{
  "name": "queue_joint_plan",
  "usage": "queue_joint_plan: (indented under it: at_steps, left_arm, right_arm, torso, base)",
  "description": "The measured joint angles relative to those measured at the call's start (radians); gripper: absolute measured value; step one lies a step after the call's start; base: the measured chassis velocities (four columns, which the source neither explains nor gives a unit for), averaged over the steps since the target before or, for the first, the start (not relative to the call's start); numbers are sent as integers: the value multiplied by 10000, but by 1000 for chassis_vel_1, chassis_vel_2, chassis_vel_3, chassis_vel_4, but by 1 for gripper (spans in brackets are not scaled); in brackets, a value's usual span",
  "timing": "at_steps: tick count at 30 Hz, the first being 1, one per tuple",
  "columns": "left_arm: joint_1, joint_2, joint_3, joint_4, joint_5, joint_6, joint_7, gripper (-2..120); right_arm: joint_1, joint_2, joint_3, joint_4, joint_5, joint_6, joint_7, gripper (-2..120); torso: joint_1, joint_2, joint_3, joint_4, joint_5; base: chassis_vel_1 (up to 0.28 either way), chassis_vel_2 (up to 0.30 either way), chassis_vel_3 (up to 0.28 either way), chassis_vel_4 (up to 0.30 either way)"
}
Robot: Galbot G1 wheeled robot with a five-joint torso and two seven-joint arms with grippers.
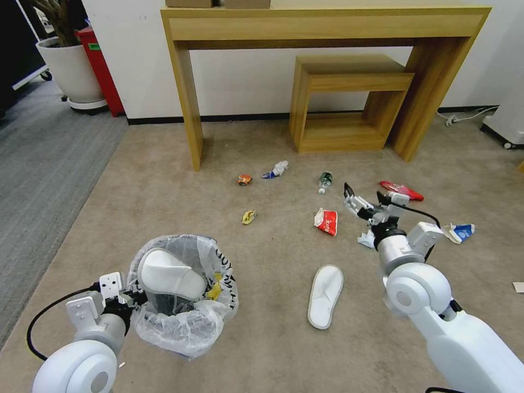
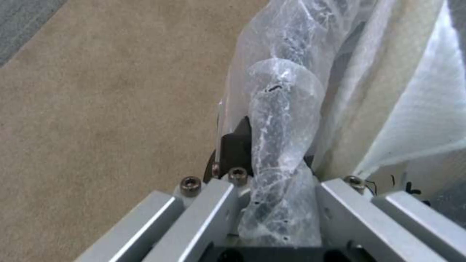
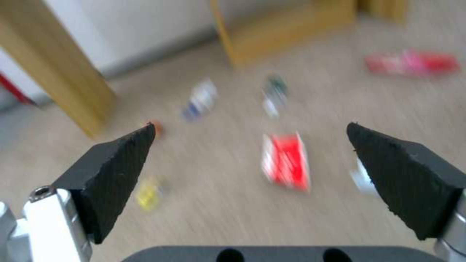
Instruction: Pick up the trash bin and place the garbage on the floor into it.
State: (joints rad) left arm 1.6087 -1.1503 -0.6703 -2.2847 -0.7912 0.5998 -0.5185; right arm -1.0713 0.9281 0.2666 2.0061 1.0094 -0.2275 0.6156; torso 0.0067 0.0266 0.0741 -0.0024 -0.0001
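Head view, left claw pinching trash bin rim, right claw spread, 2 slippers, 1 bottle

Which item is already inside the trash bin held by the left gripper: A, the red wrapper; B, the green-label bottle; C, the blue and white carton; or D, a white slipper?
D: a white slipper sits inside the trash bin gripped at its rim by the left gripper.
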Motion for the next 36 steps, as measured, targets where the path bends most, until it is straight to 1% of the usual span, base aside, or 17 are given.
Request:
queue_joint_plan:
  at_steps: [1, 4, 5, 7, 12, 15, 16, 19, 31, 36]
  left_arm:
    - [0, 0, 0, 0, 0, 0, 0, 1]
    - [-65, 1, 3, 103, -8, -11, 0, 1]
    - [-65, 1, 3, 103, -8, -11, 0, 1]
    - [-110, 0, 19, 174, -11, -14, -1, 1]
    - [-126, -7, 41, 209, -11, -15, -1, 1]
    - [-184, -39, 75, 301, -11, -43, -1, 1]
    - [-184, -39, 75, 301, -11, -43, -1, 1]
    - [-192, -38, 76, 346, -7, -93, 2, 1]
    - [-233, -85, 124, 429, 29, -103, 7, 1]
    - [-279, -108, 153, 477, 36, -104, 11, 1]
  right_arm:
    - [0, 0, 0, 0, 0, 0, 0, 100]
    - [218, 168, -394, -750, 912, -864, 1152, 100]
    - [218, 168, -394, -750, 912, -864, 1152, 100]
    - [295, 269, -647, -1267, 1166, -1267, 1589, 100]
    - [329, 308, -772, -1496, 1199, -1430, 1724, 100]
    - [542, 488, -1456, -2187, 1385, -1708, 2270, 100]
    - [542, 488, -1456, -2187, 1385, -1708, 2270, 100]
    - [752, 720, -1986, -3073, 1191, -1832, 2394, 100]
    - [866, 886, -2198, -3724, 740, -1721, 2100, 100]
    - [983, 986, -2314, -4378, 518, -1601, 1956, 100]
  torso:
    - [0, 0, 0, 0, 0]
    - [0, 0, 1, 2, 2]
    - [0, 0, 1, 2, 2]
    - [0, 0, 1, 2, 2]
    - [0, 0, 0, 2, 1]
    - [0, 0, 0, 2, 0]
    - [0, 0, 0, 2, 0]
    - [0, 0, 1, 2, 2]
    - [0, 0, 1, 1, -1]
    - [1, 2, 0, 1, 0]
  base:
    - [0, 0, 0, 0]
    - [0, 0, 0, 0]
    - [0, 0, 0, 0]
    - [0, 0, 0, 0]
    - [0, 0, 0, 0]
    - [0, 0, 0, 0]
    - [0, 0, 0, 0]
    - [0, 0, 0, 0]
    - [0, 0, 0, 0]
    - [0, 0, 0, 0]
